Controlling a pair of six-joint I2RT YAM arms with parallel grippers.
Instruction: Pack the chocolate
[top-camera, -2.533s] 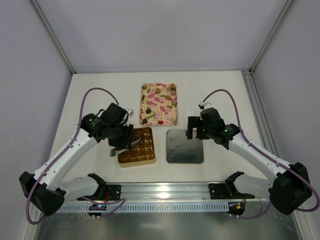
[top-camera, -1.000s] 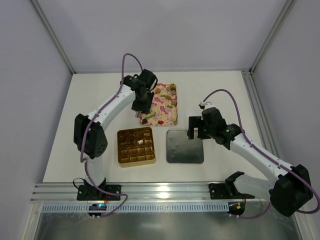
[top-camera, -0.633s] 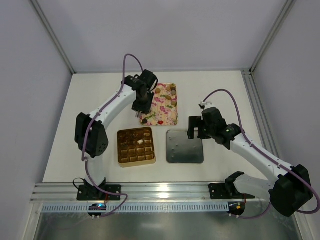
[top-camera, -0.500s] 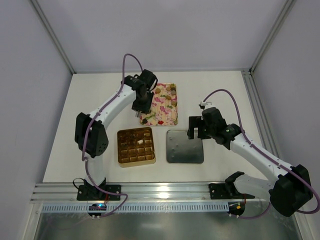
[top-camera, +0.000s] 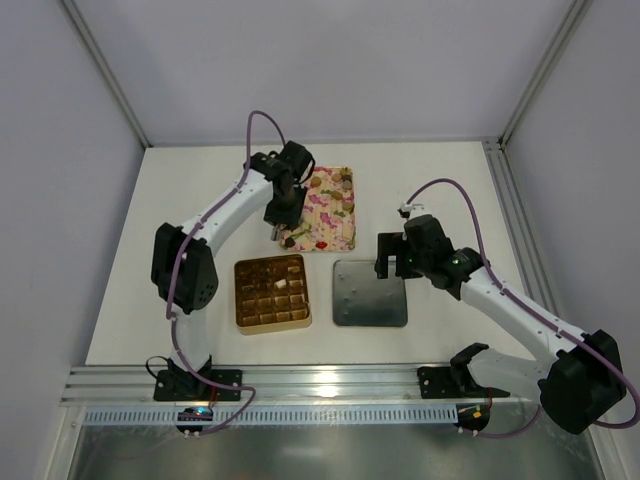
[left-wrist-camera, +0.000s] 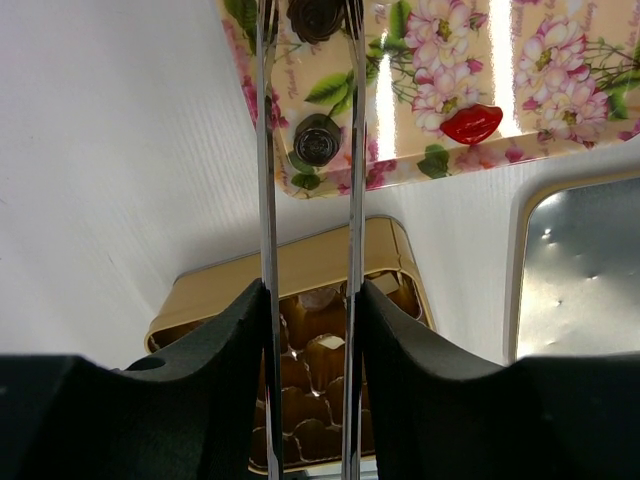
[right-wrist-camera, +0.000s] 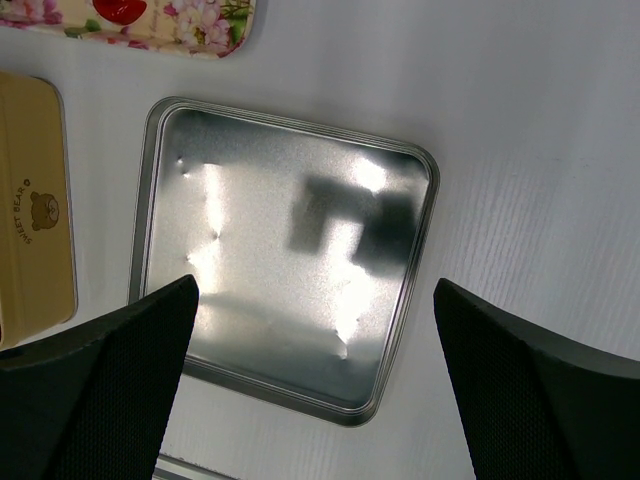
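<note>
White table (top-camera: 420, 165), grey walls. Chocolate (top-camera: 262, 300) in gold box (top-camera: 273, 327), 7 o'clock of floral tray (top-camera: 335, 215). Left fingers (left-wrist-camera: 265, 150) narrowly parted, straddling dark rosette (left-wrist-camera: 316, 142) on tray, nothing clamped. Right fingers (right-wrist-camera: 120, 350) spread wide, empty, over silver lid (right-wrist-camera: 280, 250).

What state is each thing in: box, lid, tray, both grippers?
gold box: open, partly filled with chocolate.
lid: off, lying inside-up to the right of the box.
floral tray: flat on the table, loose sweets on it.
left gripper: over the tray's near corner, fingers either side of a dark sweet; grip unclear.
right gripper: open, empty, above the lid.
</note>
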